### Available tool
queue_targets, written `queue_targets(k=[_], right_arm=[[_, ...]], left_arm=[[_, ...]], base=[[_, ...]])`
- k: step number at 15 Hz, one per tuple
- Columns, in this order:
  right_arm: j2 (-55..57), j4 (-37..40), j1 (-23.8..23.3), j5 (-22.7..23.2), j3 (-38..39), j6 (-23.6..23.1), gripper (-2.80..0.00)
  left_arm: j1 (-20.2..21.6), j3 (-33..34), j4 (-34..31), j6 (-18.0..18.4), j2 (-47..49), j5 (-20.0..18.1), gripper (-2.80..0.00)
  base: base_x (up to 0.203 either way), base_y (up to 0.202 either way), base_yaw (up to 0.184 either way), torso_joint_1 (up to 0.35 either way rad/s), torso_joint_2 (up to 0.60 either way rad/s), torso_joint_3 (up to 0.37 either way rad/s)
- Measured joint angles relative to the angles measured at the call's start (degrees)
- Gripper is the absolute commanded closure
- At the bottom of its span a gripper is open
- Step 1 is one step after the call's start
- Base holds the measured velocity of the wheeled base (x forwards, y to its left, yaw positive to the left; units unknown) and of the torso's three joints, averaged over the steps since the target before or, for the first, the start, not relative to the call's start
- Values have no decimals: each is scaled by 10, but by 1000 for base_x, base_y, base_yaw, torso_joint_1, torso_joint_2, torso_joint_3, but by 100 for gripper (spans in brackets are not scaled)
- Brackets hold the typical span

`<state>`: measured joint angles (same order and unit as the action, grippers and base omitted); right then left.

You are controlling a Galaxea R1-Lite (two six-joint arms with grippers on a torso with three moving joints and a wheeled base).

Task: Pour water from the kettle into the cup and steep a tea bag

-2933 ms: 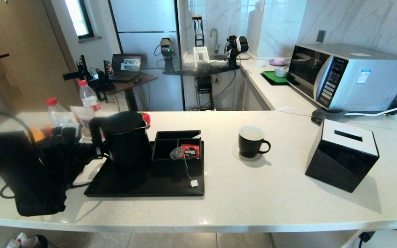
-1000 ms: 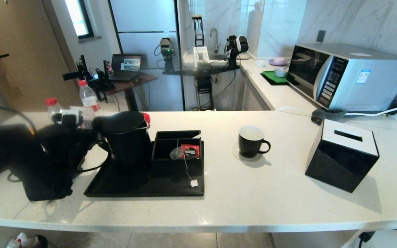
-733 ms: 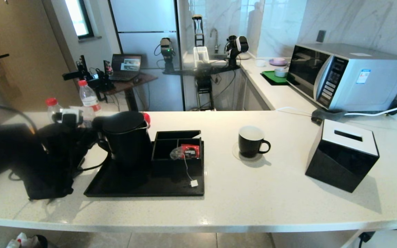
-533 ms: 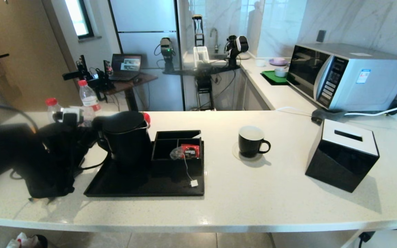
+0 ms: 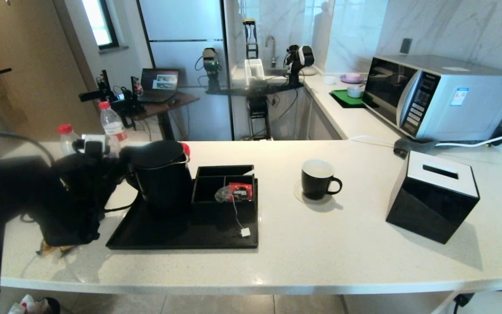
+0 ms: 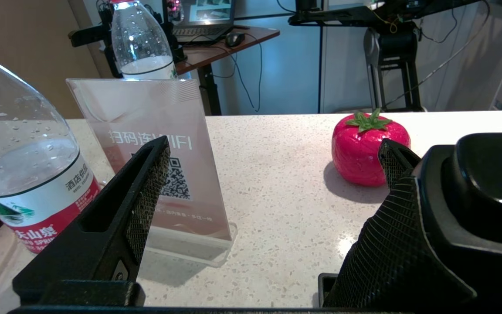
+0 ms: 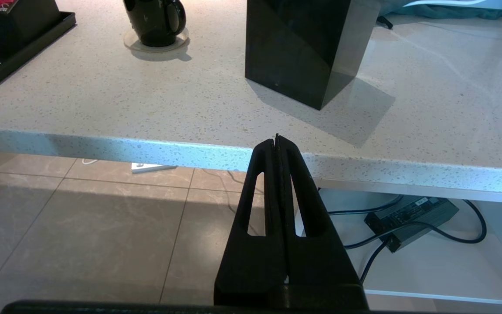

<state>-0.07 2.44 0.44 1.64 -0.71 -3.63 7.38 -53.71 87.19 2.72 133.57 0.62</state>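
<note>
pale speckled kitchen counter (image 5: 347, 244) w/ microwave (image 5: 440, 96), black tray (image 5: 181, 233)

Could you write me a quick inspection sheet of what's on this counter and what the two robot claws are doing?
Surface: pale speckled counter, dry where visible.
Job's things: kettle upright on black tray; cup on a clear coaster, apart from the tray; tea bag in the tray's organiser, string hanging out.
Clutter: two bottles, acrylic sign, toy strawberry, tissue box, microwave.
Grippers: left gripper at the kettle's handle side, jaws open; right gripper out past the counter edge, jaws shut.
Cables: white lead beside the microwave.
Surroundings: kitchen, desk with laptop.
</note>
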Motion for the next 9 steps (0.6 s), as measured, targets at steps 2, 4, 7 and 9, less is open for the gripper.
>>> queue_targets(k=[2,4,7,9], right_arm=[[0,0,0,0,0,0,0],[0,0,0,0,0,0,0],[0,0,0,0,0,0,0],[0,0,0,0,0,0,0]], left_arm=[[-1,-3,0,0,3,0,-280],[-2,-4,1,0,4,-1,-280],[-2,-3,0,-1,5,-2,0],[-2,0,0,-3,5,-1,0]], base=[[0,0,0,0,0,0],[0,0,0,0,0,0],[0,0,0,0,0,0],[0,0,0,0,0,0]])
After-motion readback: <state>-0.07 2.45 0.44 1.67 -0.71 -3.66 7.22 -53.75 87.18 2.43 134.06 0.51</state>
